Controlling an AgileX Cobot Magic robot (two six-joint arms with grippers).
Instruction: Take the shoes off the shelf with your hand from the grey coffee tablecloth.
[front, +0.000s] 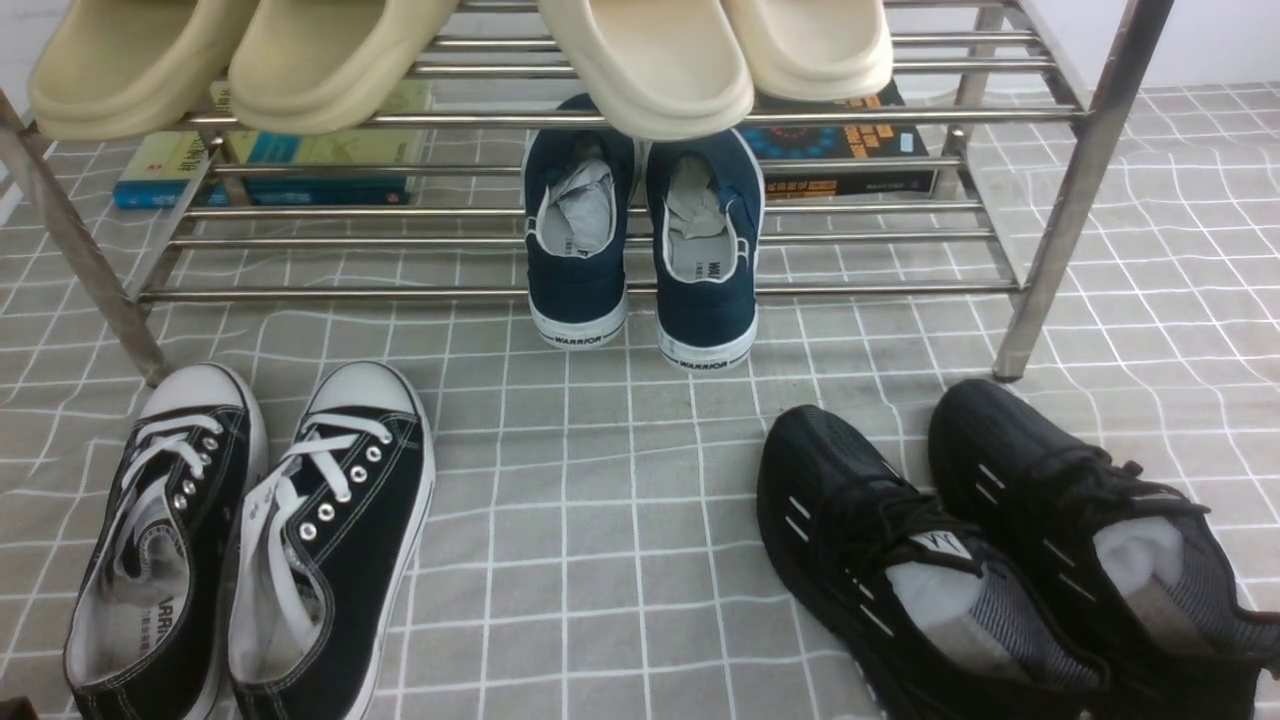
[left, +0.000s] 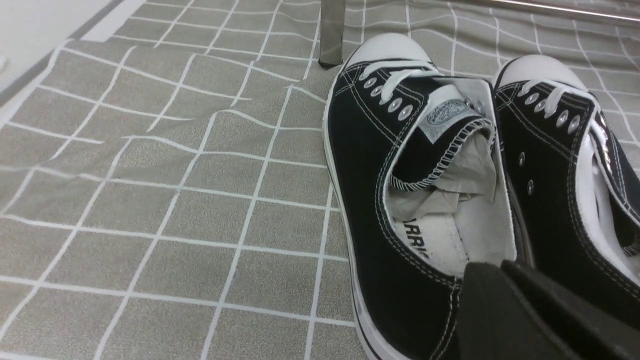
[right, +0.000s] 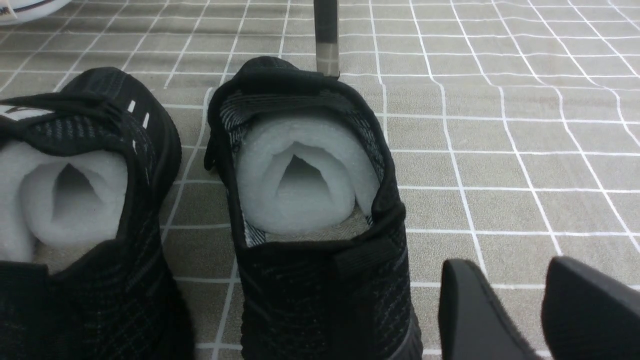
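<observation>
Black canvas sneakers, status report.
Black canvas white-laced sneakers on grey grid tablecloth, off steel rack. Left end effector shut beside them; right end effector open. Nothing obstructing.

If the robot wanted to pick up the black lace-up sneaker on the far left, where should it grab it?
Probably the heel collar. The sneaker lies flat on the grey cloth, toe toward the rack, its open heel end nearest the robot. The left gripper hovers by that end. Coming from above, one finger inside the opening and one outside could pinch the thin canvas wall; the rounded toe cap offers less to hold.
</observation>
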